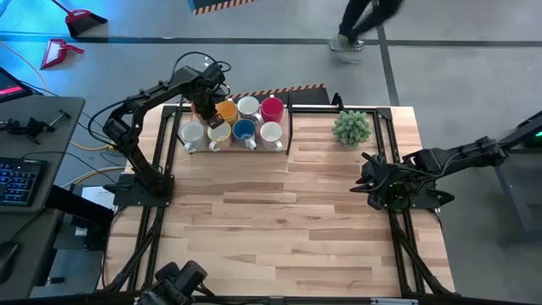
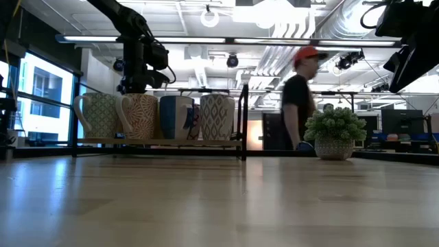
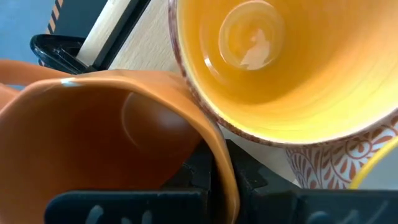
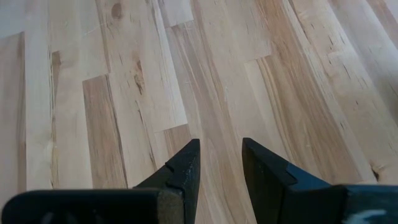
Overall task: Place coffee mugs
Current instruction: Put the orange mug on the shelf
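Observation:
A black-framed tray (image 1: pixel 290 127) at the table's far left holds the mugs: yellow-orange (image 1: pixel 227 111), white (image 1: pixel 248 105) and red (image 1: pixel 272 108) behind; white (image 1: pixel 192 133), cream (image 1: pixel 219 135), blue (image 1: pixel 244 130) and white (image 1: pixel 271 133) in front. My left gripper (image 1: pixel 207 110) hangs over the tray's far left corner, shut on a red-orange mug (image 3: pixel 93 143) beside the yellow-orange mug (image 3: pixel 280 68). My right gripper (image 4: pixel 221 165) waits open, with a narrow gap, over bare wood at the table's right side (image 1: pixel 373 182). My left gripper holds the red-orange mug by its wall at the rim (image 3: pixel 214 149), one finger (image 3: pixel 196 174) inside the cup and one (image 3: pixel 249 180) outside. It comes from above, pointing down. The front row of mugs hides whether the mug's base stands on the tray.
A small green potted plant (image 1: pixel 351 127) stands near the table's far right edge. The tray's black posts and rails (image 2: pixel 243 120) rise around the mugs. The table's middle and near part are bare wood. A person (image 2: pixel 300 103) walks in the room behind the table.

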You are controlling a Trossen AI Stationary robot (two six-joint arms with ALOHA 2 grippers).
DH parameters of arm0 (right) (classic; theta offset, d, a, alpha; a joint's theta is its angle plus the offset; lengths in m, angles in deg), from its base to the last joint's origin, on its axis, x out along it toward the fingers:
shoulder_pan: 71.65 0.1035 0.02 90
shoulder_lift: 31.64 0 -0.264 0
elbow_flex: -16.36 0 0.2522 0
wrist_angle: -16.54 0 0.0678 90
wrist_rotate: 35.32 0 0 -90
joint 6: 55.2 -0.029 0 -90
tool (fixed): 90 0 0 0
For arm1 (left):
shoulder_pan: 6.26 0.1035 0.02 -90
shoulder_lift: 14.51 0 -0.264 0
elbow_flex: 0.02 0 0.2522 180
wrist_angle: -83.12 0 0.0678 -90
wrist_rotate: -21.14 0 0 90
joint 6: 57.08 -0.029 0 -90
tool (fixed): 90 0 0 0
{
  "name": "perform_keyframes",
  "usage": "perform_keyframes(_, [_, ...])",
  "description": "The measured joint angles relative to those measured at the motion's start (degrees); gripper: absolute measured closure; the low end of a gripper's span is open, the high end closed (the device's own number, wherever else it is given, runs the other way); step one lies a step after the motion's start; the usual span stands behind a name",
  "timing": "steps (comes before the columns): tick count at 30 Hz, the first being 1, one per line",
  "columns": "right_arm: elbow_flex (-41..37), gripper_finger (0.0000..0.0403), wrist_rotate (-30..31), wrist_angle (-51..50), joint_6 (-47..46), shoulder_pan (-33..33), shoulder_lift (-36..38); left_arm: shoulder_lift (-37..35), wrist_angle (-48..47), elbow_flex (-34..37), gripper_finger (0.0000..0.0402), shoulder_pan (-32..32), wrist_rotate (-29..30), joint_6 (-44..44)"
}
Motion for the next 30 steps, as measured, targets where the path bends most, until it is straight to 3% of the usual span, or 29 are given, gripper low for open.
perform_keyframes(9, [0.0,0.0304,-0.46,0.0,0.14,0.0,0.02,-0.25,0.77,4.53,0.0392,0.0,0.36,-0.02])
perform_keyframes(20, [0.0,0.0304,-1.07,-0.02,-0.04,0.01,0.02,0.02,2.74,3.29,0.039,0.01,0.5,-0.1])
perform_keyframes(30, [0.0,0.0304,-1.11,-0.02,0.0,0.01,0.0,0.0,2.85,3.29,0.0362,0.02,0.07,0.2])
